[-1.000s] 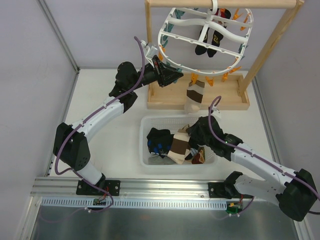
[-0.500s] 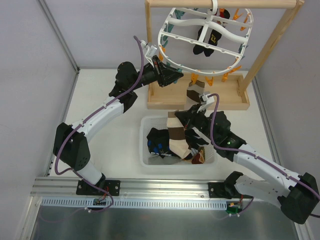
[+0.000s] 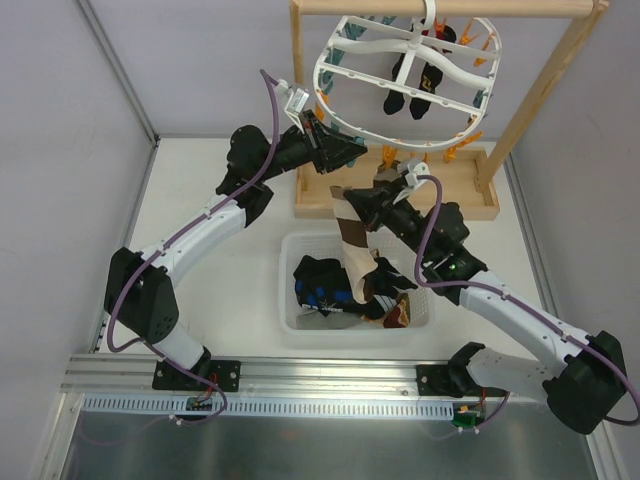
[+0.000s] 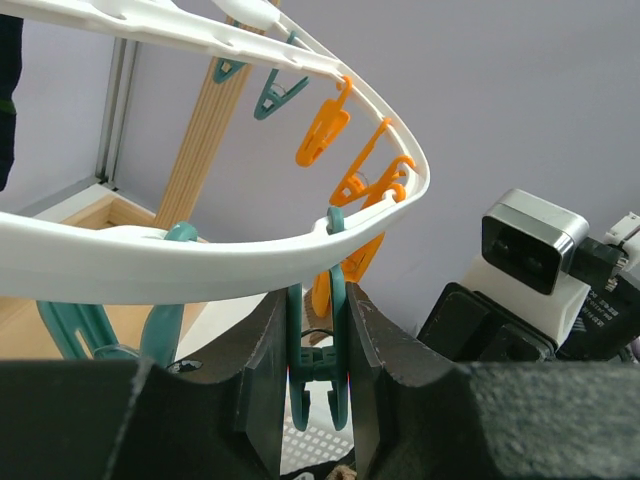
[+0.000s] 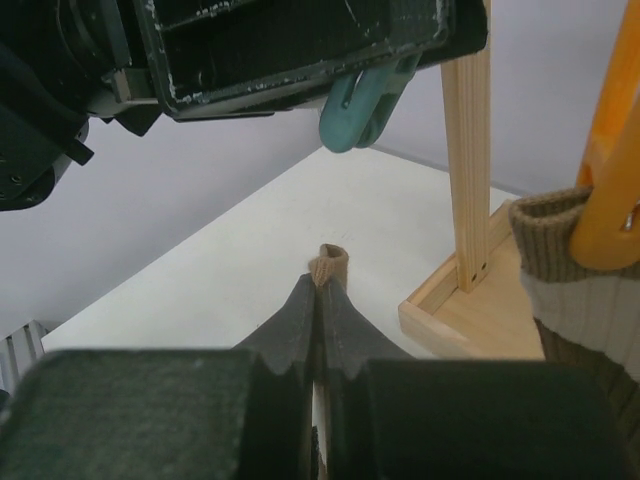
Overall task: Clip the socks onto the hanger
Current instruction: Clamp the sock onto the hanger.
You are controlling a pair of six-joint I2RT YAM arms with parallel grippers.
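**Striped sock held up just under a teal peg**

The left gripper (image 4: 318, 375) is closed on a teal peg (image 4: 318, 335) that dangles from the near rim of the white hanger (image 4: 200, 268). Its two fingers press the peg from either side. From where I stand I cannot tell whether the peg's mouth is squeezed open.

The right gripper (image 5: 320, 300) is pinched tight on the tan cuff of a striped sock (image 3: 355, 250). Only a small fold of cuff pokes out above the fingertips. That fold sits just below the teal peg and a little apart from it, not yet inside it. The rest of the sock, banded tan, dark brown and white, hangs down from the gripper toward the white basket (image 3: 290, 305) on the bench (image 3: 210, 290). I cannot tell whether its toe touches the pile of dark and patterned socks lying in the basket.

Just to the right of the gripper, a second striped sock (image 5: 575, 300) already hangs by its cuff from an orange peg (image 5: 605, 190). A pair of black socks (image 3: 415, 80) hangs on the far side of the hanger. The hanger itself is hooked over the top bar of a wooden frame (image 3: 525, 105).
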